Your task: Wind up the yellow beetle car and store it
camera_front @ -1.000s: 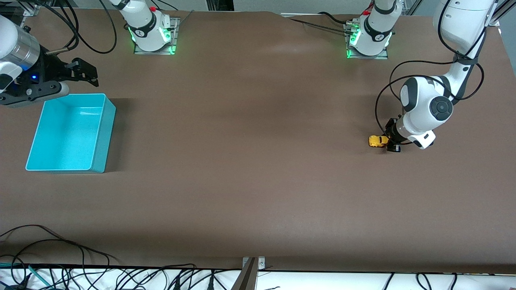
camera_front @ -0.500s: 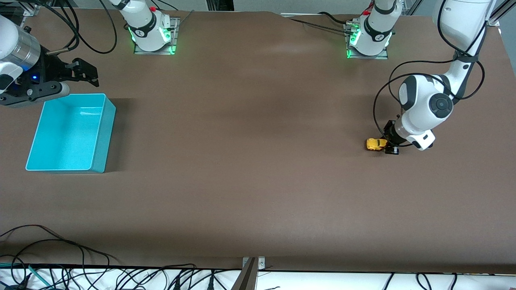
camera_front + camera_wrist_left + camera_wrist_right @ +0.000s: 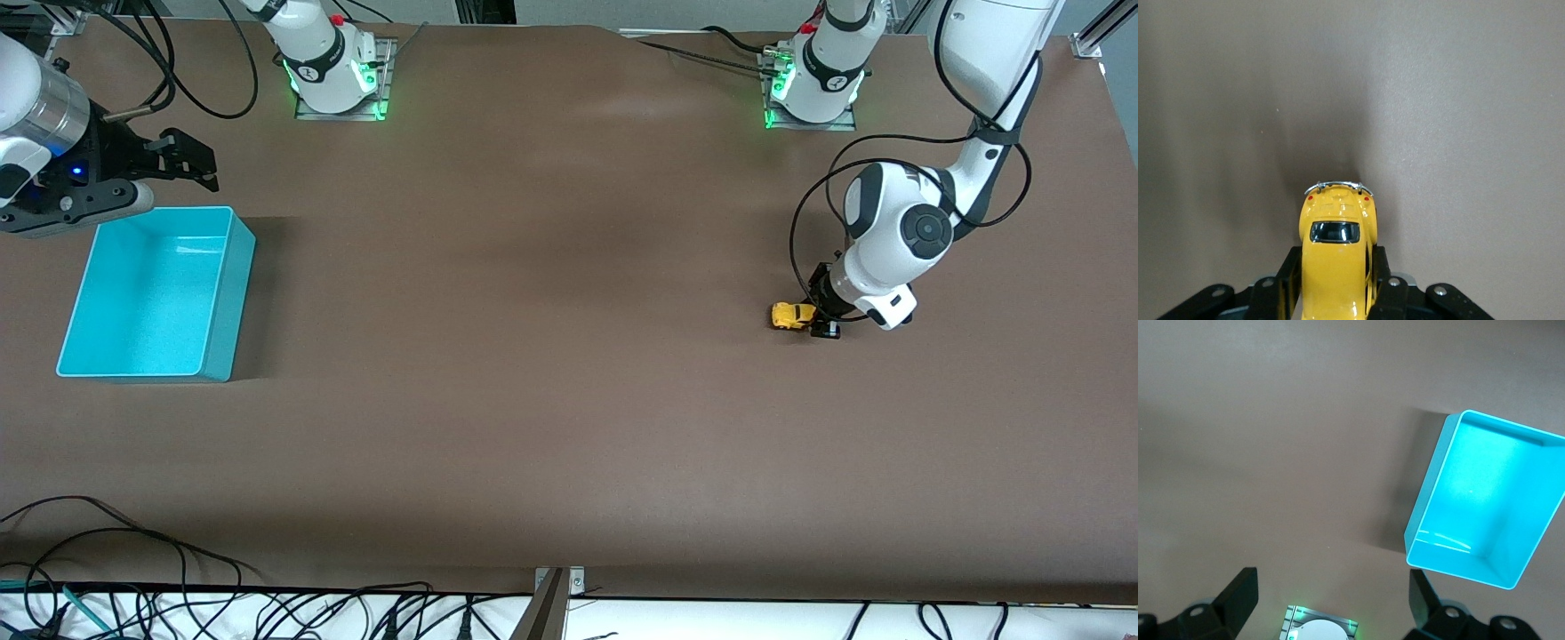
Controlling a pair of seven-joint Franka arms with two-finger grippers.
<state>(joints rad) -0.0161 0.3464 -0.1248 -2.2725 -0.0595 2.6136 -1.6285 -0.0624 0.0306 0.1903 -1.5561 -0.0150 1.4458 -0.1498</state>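
My left pincer point(image 3: 811, 318) is down at the bench point(image 3: 569, 356) toward the left arm's end, its two fingers point(image 3: 1286, 283) pressed against the flanks of the yellow beetle car point(image 3: 791, 315). In the left wrist view the car point(image 3: 1336, 257) sits squarely between my pads, its rear window and chrome bumper pointing away from my wrist, with bare brown surface ahead of it. I cannot tell whether its wheels are touching the bench.

Compared with a second ago, I have carried the car toward the right arm's end of the bench: it and my pincer have shifted that way by about a car length, most of it in the last half second. My elbow and forearm have swung along with it. The grip looks the same as before, with the car poking out of my fingers on the side toward the right arm's end.

My right pincer point(image 3: 178, 160) waits, spread wide, in the air beside the corner of the turquoise bin point(image 3: 218, 293) at the right arm's end, unchanged from earlier. From the right wrist view the bin point(image 3: 1428, 513) shows a bare interior, and the right arm's lit base point(image 3: 1319, 630) is between the fingers point(image 3: 1241, 593).
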